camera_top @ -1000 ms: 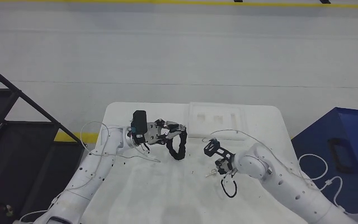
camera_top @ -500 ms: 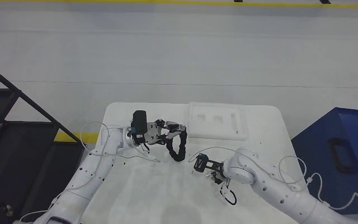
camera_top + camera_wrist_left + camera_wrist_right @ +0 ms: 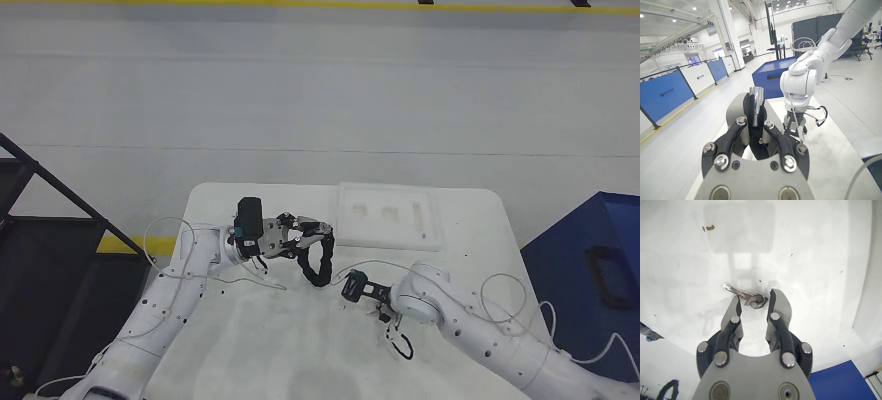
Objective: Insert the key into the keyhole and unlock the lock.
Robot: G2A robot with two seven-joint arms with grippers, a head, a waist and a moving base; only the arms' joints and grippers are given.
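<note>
A silver key (image 3: 738,292) on a small ring (image 3: 758,299) lies flat on the white table (image 3: 270,340). My right gripper (image 3: 754,294) hangs just above it, open, with one finger on each side of the key's head. In the top view the right gripper (image 3: 384,312) is near the table's middle. My left gripper (image 3: 755,106) is shut on the lock (image 3: 756,94), a chrome cylinder with a black sleeved cable. It holds the lock above the table, and the black cable loop (image 3: 320,265) hangs below the left gripper (image 3: 305,237).
A white moulded tray (image 3: 390,215) sits at the table's back edge. A blue cabinet (image 3: 600,260) stands off the right side. A thin black wire loop (image 3: 401,346) dangles from the right wrist. The right arm (image 3: 800,85) stands close in front of the held lock.
The right wrist swung left toward the table's middle and came down over the key, which now lies between its open fingers. The left arm and the lock stayed still.
</note>
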